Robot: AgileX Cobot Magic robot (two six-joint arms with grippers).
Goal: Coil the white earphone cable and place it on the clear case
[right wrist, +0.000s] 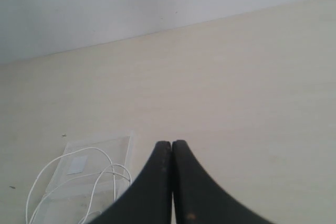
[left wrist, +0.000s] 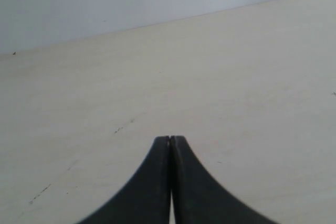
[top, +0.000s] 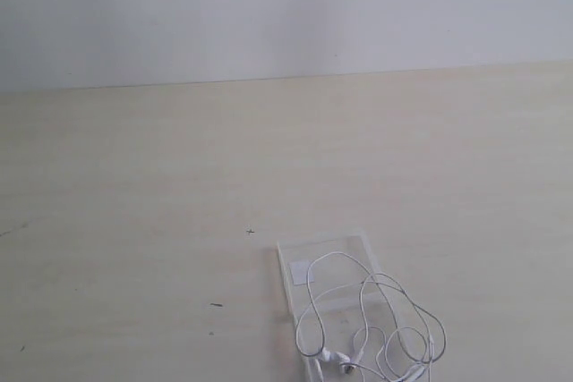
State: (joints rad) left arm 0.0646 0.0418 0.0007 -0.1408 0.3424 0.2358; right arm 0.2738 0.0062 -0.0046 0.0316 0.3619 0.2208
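The white earphone cable lies in loose, overlapping loops across the clear case, well away from the tabletop edge by the wall, with one loop spilling off the case. The left claw and right claw are both clenched on nothing. Pulling one strand could snag the crossed loops and drag the light case, or the thin wire could slip free.

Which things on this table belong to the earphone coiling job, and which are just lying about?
Job:
white earphone cable
clear case

Not the job:
table
small dark marks on the table
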